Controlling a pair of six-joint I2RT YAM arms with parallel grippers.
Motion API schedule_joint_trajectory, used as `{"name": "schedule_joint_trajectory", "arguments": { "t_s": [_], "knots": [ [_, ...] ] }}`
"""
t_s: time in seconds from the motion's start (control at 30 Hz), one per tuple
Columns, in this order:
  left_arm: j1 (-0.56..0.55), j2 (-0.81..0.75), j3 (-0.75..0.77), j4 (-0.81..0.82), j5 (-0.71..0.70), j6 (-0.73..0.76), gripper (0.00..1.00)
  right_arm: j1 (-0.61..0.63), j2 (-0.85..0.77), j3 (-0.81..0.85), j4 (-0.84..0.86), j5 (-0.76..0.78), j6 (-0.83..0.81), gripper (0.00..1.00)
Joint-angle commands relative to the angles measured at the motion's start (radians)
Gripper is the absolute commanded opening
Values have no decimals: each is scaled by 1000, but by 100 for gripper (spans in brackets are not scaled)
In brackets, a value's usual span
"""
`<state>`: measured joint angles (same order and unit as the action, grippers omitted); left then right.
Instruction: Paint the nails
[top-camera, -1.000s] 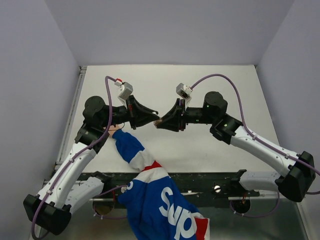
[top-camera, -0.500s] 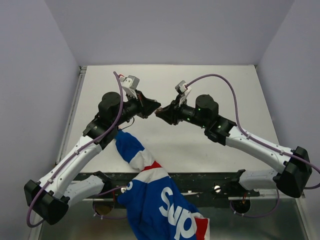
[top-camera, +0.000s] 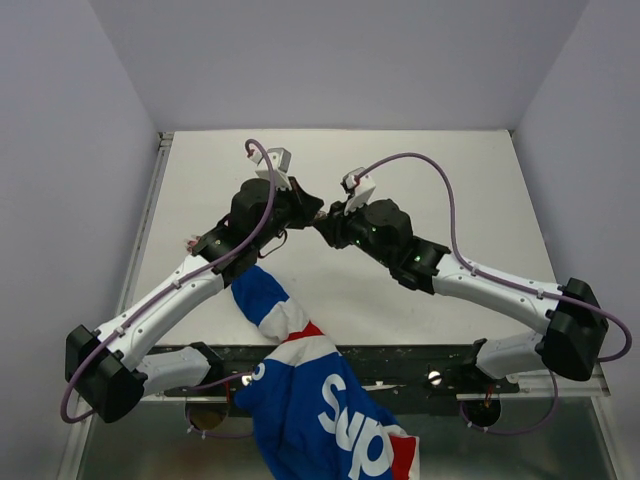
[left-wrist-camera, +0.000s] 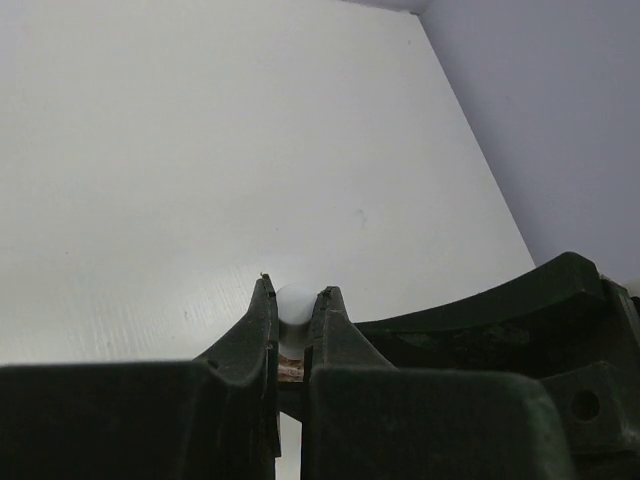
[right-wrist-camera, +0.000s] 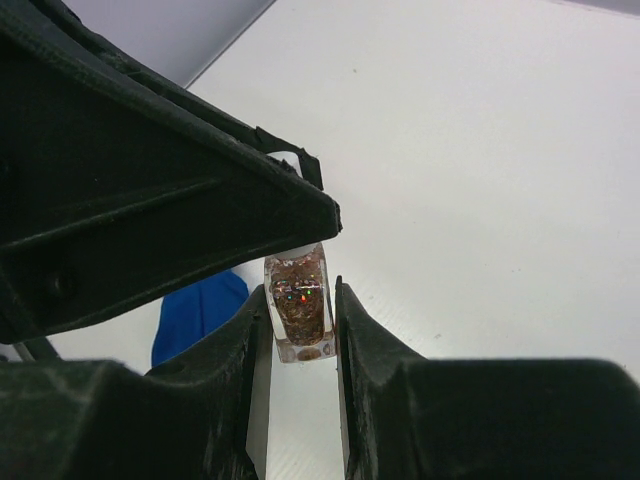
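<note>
The fingertips with their nails show only small in the top view, just left of your left arm: the blue, white and red sleeve (top-camera: 275, 310) comes in from the near edge and runs up under your left arm, and the rest of the hand at its end is hidden beneath that arm. Your left gripper (left-wrist-camera: 296, 298) is closed narrow on a small white cap (left-wrist-camera: 296, 303), pinched between the two dark fingers with its rounded top poking out past the tips. Your right gripper (right-wrist-camera: 300, 300) is closed on the bottle (right-wrist-camera: 298, 312), a small clear one with glittery brownish-red polish inside, held upright between the fingers. In the right wrist view the left gripper fills the upper left, and its finger lies right over the top of the bottle, so the cap seems seated on the neck, though the join is covered and you cannot be sure. A patch of blue sleeve shows low in that view, to the left of the bottle. From above, the two grippers meet tip to tip over the middle of the white table (top-camera: 450, 180), the left arm reaching in from the near left and the right arm from the near right, with the sleeve just beside the left arm.
</note>
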<state>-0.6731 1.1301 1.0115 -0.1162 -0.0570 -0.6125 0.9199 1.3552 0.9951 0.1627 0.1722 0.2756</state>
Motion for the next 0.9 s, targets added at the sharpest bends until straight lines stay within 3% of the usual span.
{"name": "schedule_joint_trajectory", "arguments": {
  "t_s": [0.0,0.07,0.23,0.33,0.43,0.6,0.73,0.87],
  "knots": [
    [-17,8,33,-28,-64,-39,0,-26,39,0,67,288,17,1],
    [-19,19,39,-28,-52,-32,10,-24,44,-1,75,283,14,1],
    [-11,4,35,-7,0,2,70,-26,35,2,60,276,11,1],
    [15,-6,45,-22,37,5,90,-24,35,8,35,294,1,1],
    [52,-27,39,-33,55,13,96,-24,18,-1,20,303,-6,1],
    [142,-104,-25,24,231,65,99,-26,-25,-18,-9,241,-18,1],
    [242,-142,-63,92,526,109,99,-47,-82,-32,-29,-6,-29,1],
    [265,-177,-47,58,791,220,99,-53,-114,-3,-109,-322,-29,1]
  ]
}}
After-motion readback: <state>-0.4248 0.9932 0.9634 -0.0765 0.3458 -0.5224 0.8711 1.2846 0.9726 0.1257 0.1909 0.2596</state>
